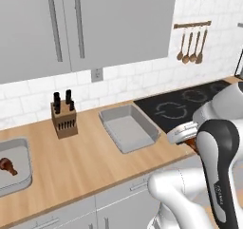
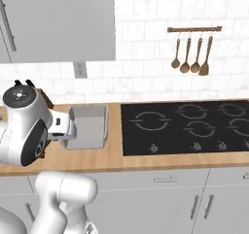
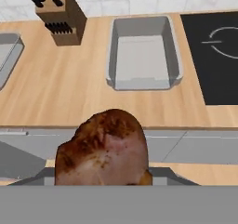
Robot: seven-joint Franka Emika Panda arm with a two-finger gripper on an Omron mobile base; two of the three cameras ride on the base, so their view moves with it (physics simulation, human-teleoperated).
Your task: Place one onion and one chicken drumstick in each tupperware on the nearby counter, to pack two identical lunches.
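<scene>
Left base view: wooden table (image 1: pixel 71 168) runs under grey wall cabinets (image 1: pixel 80 26); knife block (image 1: pixel 63 116) stands near the wall; an empty grey tupperware (image 1: pixel 110 115) lies just right of it, beside the black cooktop (image 1: pixel 187 104); a second tupperware (image 1: pixel 26 149) at the left edge holds one chicken drumstick (image 1: pixel 7 166); the tool (image 1: pixel 186 137) sits at the table's front edge, mostly behind the arm, a reddish-brown bit showing under it.

Right base view: arm covers the left side; empty tupperware (image 2: pixel 103 124) lies just left of the cooktop (image 2: pixel 185 126); wooden spoons (image 2: pixel 192 53) hang on a wall rail.

Hand view: a second chicken drumstick (image 3: pixel 104 148) sits close against the lens at the tool, fingertips hidden behind it; jaws stand part open and appear clamped on it; it hangs in front of the table edge, short of the empty tupperware (image 3: pixel 174 51); knife block (image 3: pixel 62 14) upper left.
</scene>
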